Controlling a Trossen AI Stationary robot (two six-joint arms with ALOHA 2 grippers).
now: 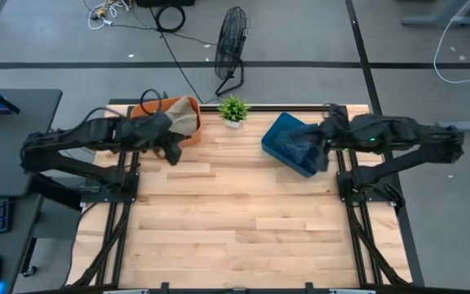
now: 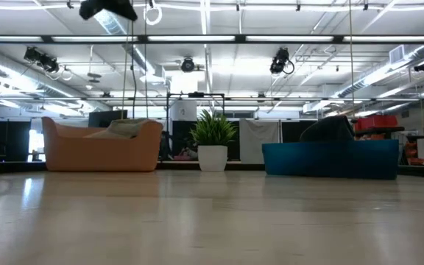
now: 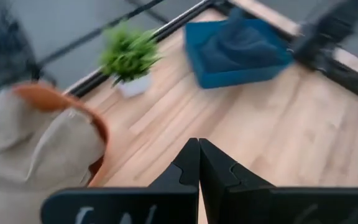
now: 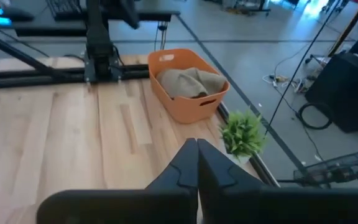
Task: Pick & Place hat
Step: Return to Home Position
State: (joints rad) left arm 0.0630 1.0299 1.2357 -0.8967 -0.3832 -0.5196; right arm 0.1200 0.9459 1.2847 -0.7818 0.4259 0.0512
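Note:
A beige hat (image 1: 184, 117) lies in the orange basket (image 1: 147, 107) at the table's far left, its crown showing above the rim (image 2: 125, 127) (image 4: 188, 81). A dark blue hat (image 3: 244, 41) lies in the blue bin (image 1: 288, 144) at the far right, bulging over the wall (image 2: 330, 129). My left gripper (image 3: 199, 163) is shut and empty, raised beside the basket's near right side (image 1: 172, 152). My right gripper (image 4: 197, 163) is shut and empty too, hovering at the blue bin's right edge (image 1: 323, 155).
A small potted plant (image 1: 233, 109) in a white pot stands at the far edge between basket and bin. The bare wooden tabletop (image 1: 235, 212) stretches toward the near edge. Arm mounts and rails (image 1: 357, 192) flank both sides. A floor fan (image 1: 230, 41) stands beyond the table.

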